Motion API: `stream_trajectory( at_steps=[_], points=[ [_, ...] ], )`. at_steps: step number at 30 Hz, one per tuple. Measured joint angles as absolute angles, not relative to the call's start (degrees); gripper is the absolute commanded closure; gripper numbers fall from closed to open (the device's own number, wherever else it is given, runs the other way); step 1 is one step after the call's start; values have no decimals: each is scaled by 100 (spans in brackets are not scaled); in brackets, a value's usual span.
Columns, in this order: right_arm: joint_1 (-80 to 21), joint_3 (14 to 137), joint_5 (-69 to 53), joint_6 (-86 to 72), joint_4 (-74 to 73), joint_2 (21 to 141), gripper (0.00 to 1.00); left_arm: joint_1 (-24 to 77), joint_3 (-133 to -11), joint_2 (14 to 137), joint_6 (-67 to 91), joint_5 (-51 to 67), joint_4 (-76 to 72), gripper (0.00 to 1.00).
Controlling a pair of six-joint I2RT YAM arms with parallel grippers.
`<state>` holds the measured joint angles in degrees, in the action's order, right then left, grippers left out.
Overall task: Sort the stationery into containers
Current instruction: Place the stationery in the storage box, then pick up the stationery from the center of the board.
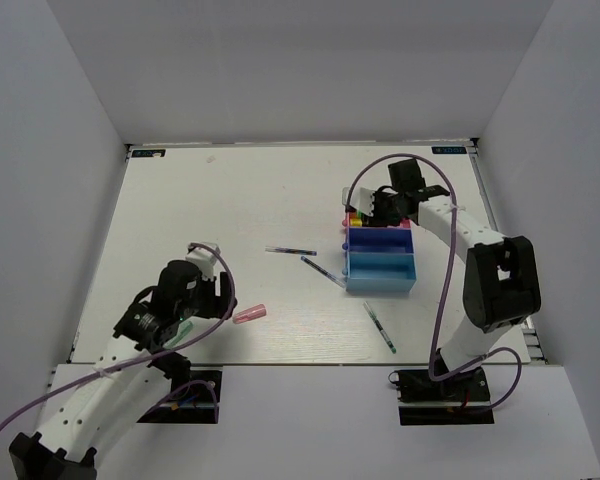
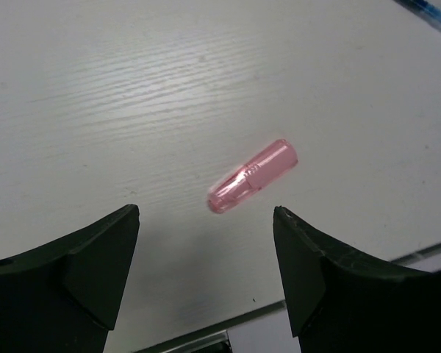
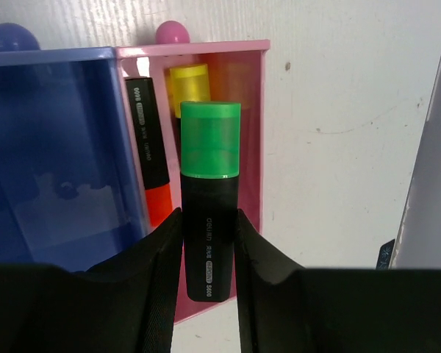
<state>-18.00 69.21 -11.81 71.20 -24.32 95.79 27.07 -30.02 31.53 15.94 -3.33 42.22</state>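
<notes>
My right gripper (image 3: 208, 243) is shut on a black highlighter with a green cap (image 3: 209, 184) and holds it over the pink tray (image 3: 253, 147). An orange-and-black highlighter (image 3: 148, 154) and a yellow one (image 3: 189, 81) lie in that tray. The purple-blue tray (image 3: 59, 147) is beside it. In the top view the right gripper (image 1: 385, 212) is at the far end of the tray row (image 1: 380, 285). My left gripper (image 2: 206, 220) is open and empty above the table, just short of a pink highlighter (image 2: 253, 176), which also shows in the top view (image 1: 250, 314).
Three thin pens lie on the table: one (image 1: 290, 250) left of the trays, one (image 1: 323, 271) touching the light blue tray's left side, one (image 1: 380, 327) in front of it. A pale green item (image 1: 183, 328) peeks from under my left arm. The table's near edge (image 2: 206, 323) is close below the left fingers.
</notes>
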Motion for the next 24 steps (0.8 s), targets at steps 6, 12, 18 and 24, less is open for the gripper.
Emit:
stream_trajectory(
  at_steps=[6, 12, 18, 24],
  points=[
    [-1721, 7183, -1288, 7085, -2493, 9760, 26, 2777, -3076, 4239, 1302, 537, 4047, 21],
    [-1660, 7199, -1514, 6917, -2661, 9717, 31, 3225, -3485, 5063, 1026, 676, 4056, 25],
    [-1498, 7229, -2309, 5822, -3098, 9107, 47, 3743, -4226, 6047, 156, 760, 4167, 39],
    [-1415, 6423, -3756, 4665, -3229, 7443, 32, 3787, -4670, 7472, -692, 821, 4313, 39]
  ],
)
